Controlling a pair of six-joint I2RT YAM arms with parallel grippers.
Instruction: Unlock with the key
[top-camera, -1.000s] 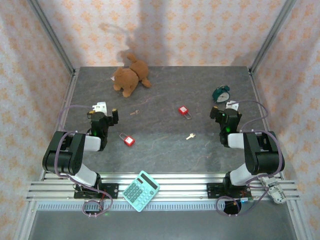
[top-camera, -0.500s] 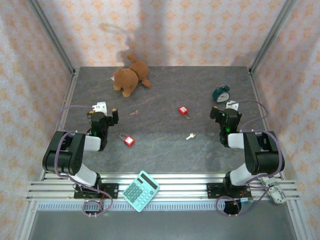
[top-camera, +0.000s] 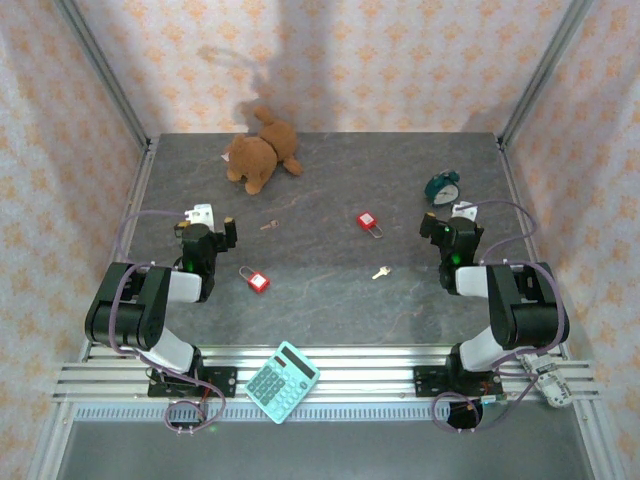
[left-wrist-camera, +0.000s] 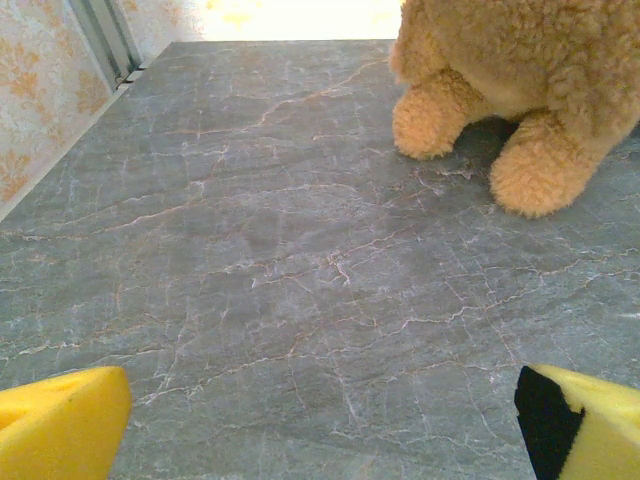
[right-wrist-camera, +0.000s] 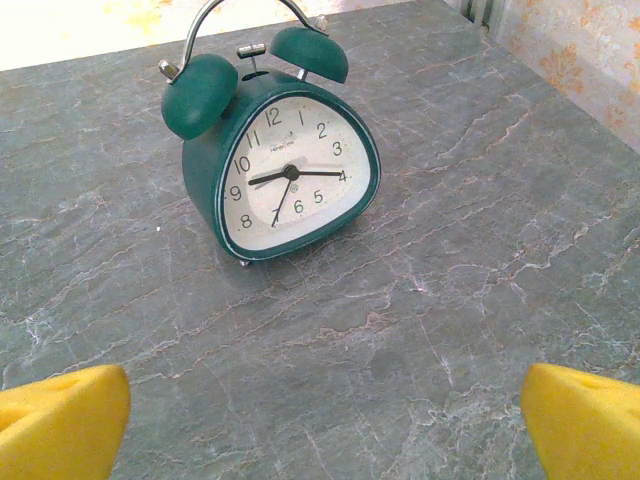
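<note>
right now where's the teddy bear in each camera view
top external: teddy bear at the far end, left of centre.
left wrist: teddy bear upper right, paws toward the camera.
right wrist: faces the alarm clock instead.
shared landmark: grey marbled tabletop.

Two red padlocks (top-camera: 258, 281) (top-camera: 367, 220), two keys (top-camera: 380, 271), one teddy bear (top-camera: 260, 152), one alarm clock (top-camera: 442, 187), one calculator (top-camera: 282, 381).

Grey marbled bench (top-camera: 330, 310): teddy bear (top-camera: 262, 150) at the back, green alarm clock (top-camera: 442, 187) far right, red padlock (top-camera: 367, 220) mid-bench, second padlock (top-camera: 257, 280) front-left, key (top-camera: 380, 271) near the middle one.
</note>
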